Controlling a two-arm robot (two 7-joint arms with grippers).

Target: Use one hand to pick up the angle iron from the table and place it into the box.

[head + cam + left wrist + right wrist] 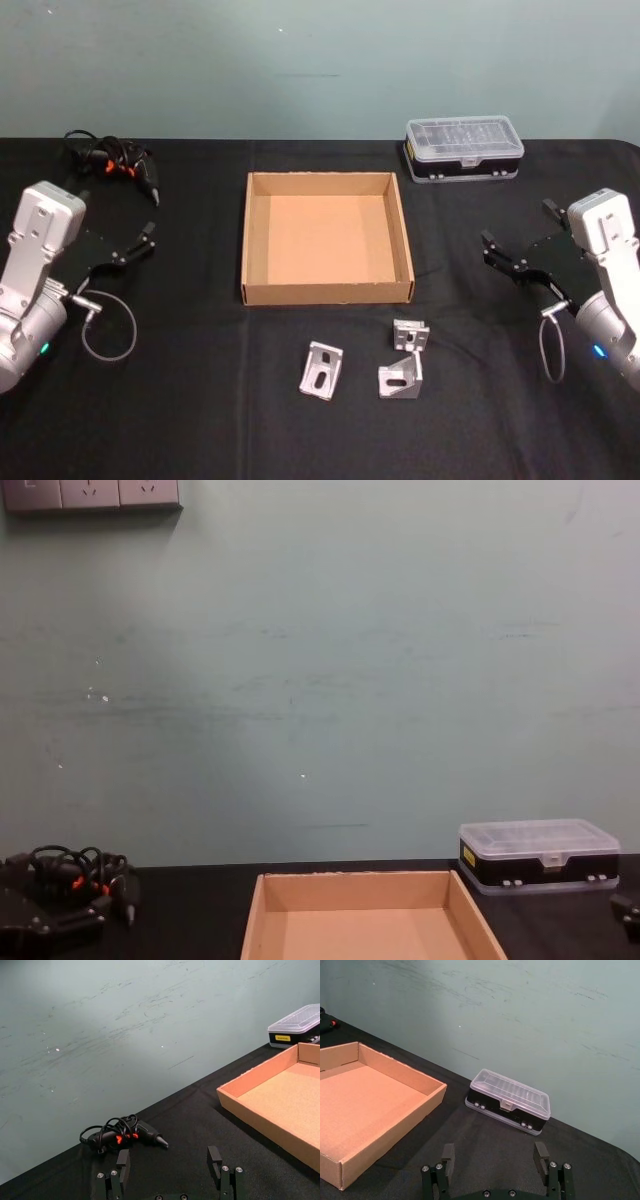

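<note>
pale teal wall runs behind a black table (200, 420) where nothing has been lifted yet. the box (327, 293) sits open and empty in the middle. three pieces lie on the table just in front of its near wall: one angle iron (322, 370) toward the centre, a second angle iron (402, 378) to its right, and a third angle iron (411, 335) just behind the second, almost touching it.

the left gripper (169, 1160) hovers over the table's left side with its fingers (123, 1159) spread wide and nothing between them. the right gripper (494, 1152) hovers over the right side, fingers (540, 1152) equally wide and empty. both are well apart from the irons.

the step in hand is likely the reach. the central iron looks the cleanest target, since it stands alone; the right pair crowd each other and a finger could knock one into the other. whichever arm goes, it should come down from above, straddle one upright flange, and close squarely so the piece does not twist. the lift must clear the box's low wall before release. the plastic case (463, 148) and cable tangle (110, 165) sit far back, out of the way.
</note>
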